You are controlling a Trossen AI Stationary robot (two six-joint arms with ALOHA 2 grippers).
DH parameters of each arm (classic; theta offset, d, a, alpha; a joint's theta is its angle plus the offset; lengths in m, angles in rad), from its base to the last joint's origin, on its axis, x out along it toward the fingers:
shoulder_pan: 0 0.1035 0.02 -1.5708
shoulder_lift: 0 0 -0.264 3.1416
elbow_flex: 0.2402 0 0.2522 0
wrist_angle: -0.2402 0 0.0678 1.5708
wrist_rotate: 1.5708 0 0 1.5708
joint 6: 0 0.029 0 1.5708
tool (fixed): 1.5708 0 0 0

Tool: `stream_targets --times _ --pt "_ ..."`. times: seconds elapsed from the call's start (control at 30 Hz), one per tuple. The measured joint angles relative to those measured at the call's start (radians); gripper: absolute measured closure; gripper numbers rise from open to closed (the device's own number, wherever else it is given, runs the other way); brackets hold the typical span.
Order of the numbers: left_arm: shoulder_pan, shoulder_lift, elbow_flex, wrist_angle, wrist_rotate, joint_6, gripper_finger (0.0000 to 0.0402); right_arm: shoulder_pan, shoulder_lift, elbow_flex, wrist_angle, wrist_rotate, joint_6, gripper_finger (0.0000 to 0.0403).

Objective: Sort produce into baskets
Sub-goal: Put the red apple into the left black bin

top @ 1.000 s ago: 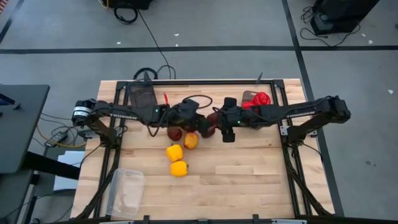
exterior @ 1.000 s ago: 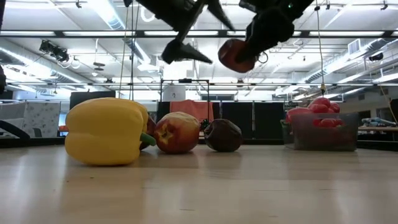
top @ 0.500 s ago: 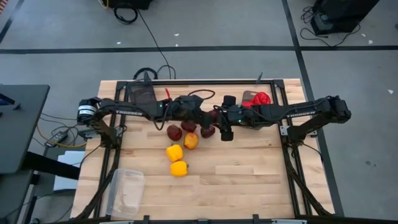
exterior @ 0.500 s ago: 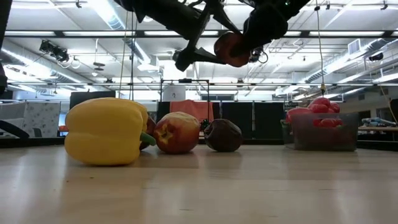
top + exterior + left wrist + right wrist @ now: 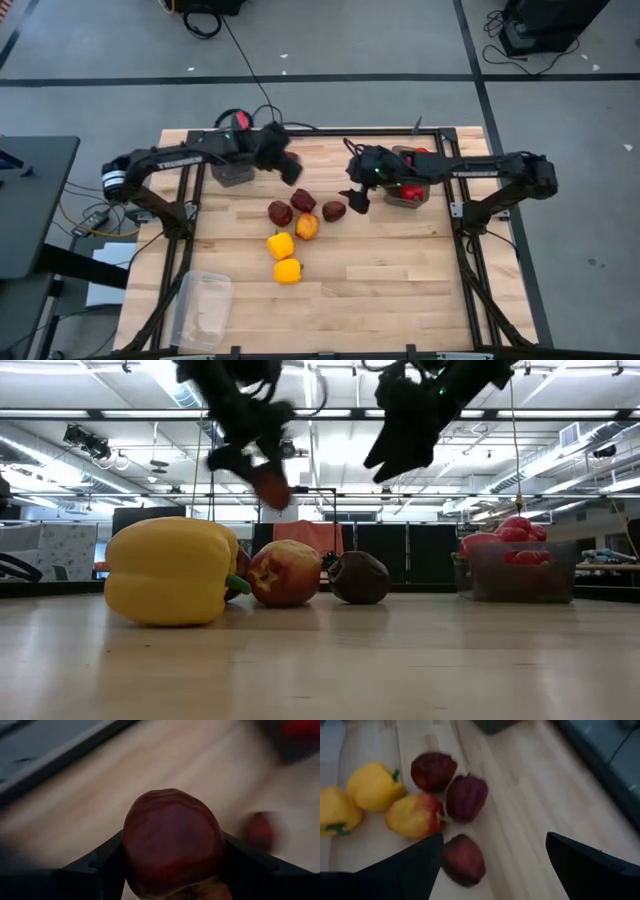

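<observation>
The left gripper (image 5: 289, 168) is gripping a maroon pepper (image 5: 172, 842) above the table, beside the dark tub (image 5: 230, 172). Centring over it before releasing seems wise. The right gripper (image 5: 356, 199) is hanging with fingers apart

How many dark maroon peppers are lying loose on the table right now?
3: one at the cluster's left end, one in the middle, one nearest the right pincer. A fourth is held in the left pincer.
</observation>
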Motion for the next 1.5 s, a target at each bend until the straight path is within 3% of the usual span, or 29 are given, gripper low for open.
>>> stream_targets --times 0.13,0.27,0.47,0.7,0.87,1.0,1.13,1.3,1.5 --pt "0.117 -0.023 0.001 -0.199 -0.078 0.064 0.0138 -0.024 0.078 0.000 0.028 -0.095 -0.017 0.0043" --pt "0.231 -0.021 -0.026 -0.283 -0.087 0.095 0.0120 -0.025 0.171 0.000 0.057 -0.203 -0.063 0.0043" --pt "0.357 -0.021 -0.106 -0.271 -0.066 0.143 0.0079 -0.024 0.243 -0.001 0.069 -0.262 -0.093 0.0043" --pt "0.433 -0.020 -0.151 -0.237 -0.078 0.186 0.0062 -0.034 0.264 -0.001 0.073 -0.283 -0.175 0.0041" --pt "0.444 -0.021 -0.132 -0.242 -0.039 0.208 0.0041 -0.038 0.305 -0.001 0.063 -0.334 -0.206 0.0029" --pt "0.427 -0.029 -0.100 -0.239 0.034 0.231 0.0031 -0.029 0.347 -0.001 0.068 -0.283 -0.256 0.0027" --pt "0.384 -0.061 -0.092 -0.158 0.042 0.227 0.0033 -0.031 0.372 -0.001 0.073 -0.255 -0.267 0.0037" --pt "0.349 -0.091 -0.091 -0.082 0.135 0.142 0.0041 -0.042 0.390 -0.001 0.096 -0.261 -0.264 0.0077" --pt "0.242 -0.091 -0.097 -0.002 0.202 -0.022 0.0042 -0.042 0.388 -0.001 0.132 -0.232 -0.266 0.0163"
